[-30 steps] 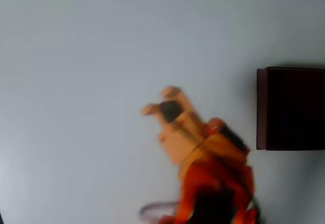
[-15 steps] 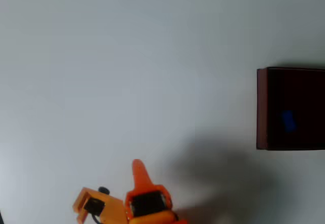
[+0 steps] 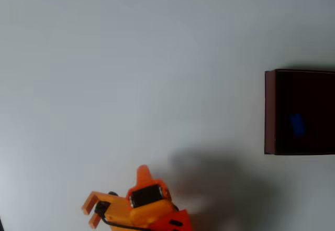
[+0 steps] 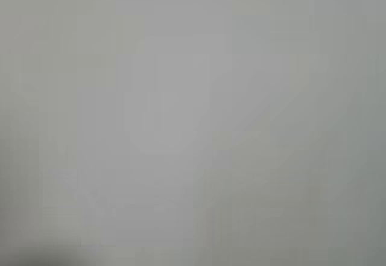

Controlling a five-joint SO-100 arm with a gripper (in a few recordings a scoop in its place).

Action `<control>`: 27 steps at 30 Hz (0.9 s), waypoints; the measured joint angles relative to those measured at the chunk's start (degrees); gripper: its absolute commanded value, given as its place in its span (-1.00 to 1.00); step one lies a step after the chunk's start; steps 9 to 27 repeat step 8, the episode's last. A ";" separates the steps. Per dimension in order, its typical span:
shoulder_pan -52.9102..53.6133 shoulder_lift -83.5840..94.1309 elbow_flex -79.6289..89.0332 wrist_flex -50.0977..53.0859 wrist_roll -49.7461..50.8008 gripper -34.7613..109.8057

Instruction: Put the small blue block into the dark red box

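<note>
Orange two-finger claw [image 3: 112,199] down at the bottom edge of the overhead view, a bit left of the middle. One pointed finger [image 3: 142,173] up toward the top of the picture, the forked camera mount out to the left. Claw shut, with nothing between the fingers. No block in the claw.

Plain pale grey worktop [image 3: 131,74] all around, bare and flat. A soft dark shadow just to the right of the arm. Same pale grey in the wrist view, blurry, nothing to pick out there.

Far off to the right and a little higher up: the big square dark red box [image 3: 269,110] with thin brownish-red walls and a nearly black inside, cut off by the right edge of the picture. Inside it, on the dark floor, the tiny bright blue block [image 3: 297,124], near the middle, long side up and down with a slight tilt, away from the walls.

Block already in the box, so the job looks done. Lots of open room for pulling the claw back and resting.
</note>
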State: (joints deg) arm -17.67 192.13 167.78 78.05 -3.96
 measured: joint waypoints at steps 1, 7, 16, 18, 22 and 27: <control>0.09 -0.18 1.05 0.00 0.00 -0.52; 0.26 0.00 2.90 -0.18 0.18 -0.52; 0.35 -0.09 3.16 -0.62 0.18 -0.52; 0.35 -0.09 3.16 -0.62 0.18 -0.52; 0.35 -0.09 3.16 -0.62 0.18 -0.52; 0.35 -0.09 3.16 -0.62 0.18 -0.52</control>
